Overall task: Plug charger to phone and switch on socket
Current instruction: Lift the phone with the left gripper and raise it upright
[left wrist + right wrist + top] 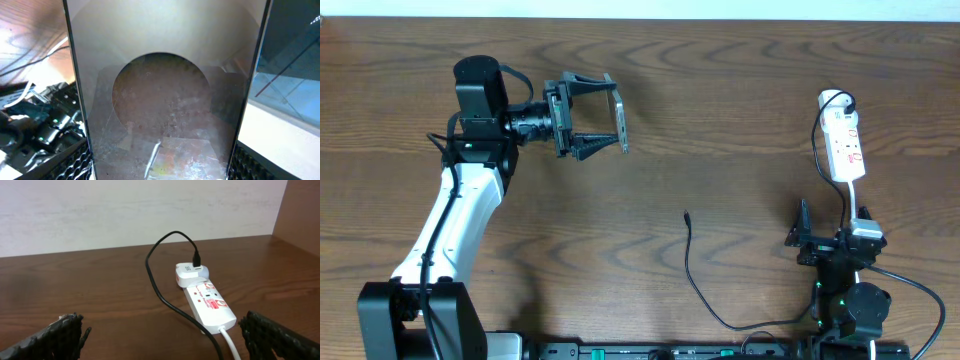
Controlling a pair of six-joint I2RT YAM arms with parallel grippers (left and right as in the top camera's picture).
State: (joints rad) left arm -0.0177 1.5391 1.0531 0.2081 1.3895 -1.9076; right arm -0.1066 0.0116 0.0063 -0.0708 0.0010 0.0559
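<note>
The phone (pixel 165 60) sits right up against your left wrist camera and fills most of that view, its glossy face holding a dim round reflection. Your left gripper (pixel 616 116) is clamped on it, with a mesh-padded finger (pixel 75 165) pressing on each side edge. From overhead you see the phone edge-on, standing across the fingertips.

The charger's plug tip (pixel 687 214) lies loose on the table (pixel 720 60), well apart from that gripper, off to its right and back toward the arm bases. From the tip, the thin black cable curves back to the near table edge and runs toward your right arm. Its other end goes into a white adapter (pixel 191 274) at the far end of the socket (pixel 210 305).

Your right gripper (pixel 162 330) is spread wide with nothing between its fingers. The socket lies just ahead of it, slightly right, pointing lengthwise away. A white cable (pixel 231 345) leaves the socket's near end beside the right finger.
</note>
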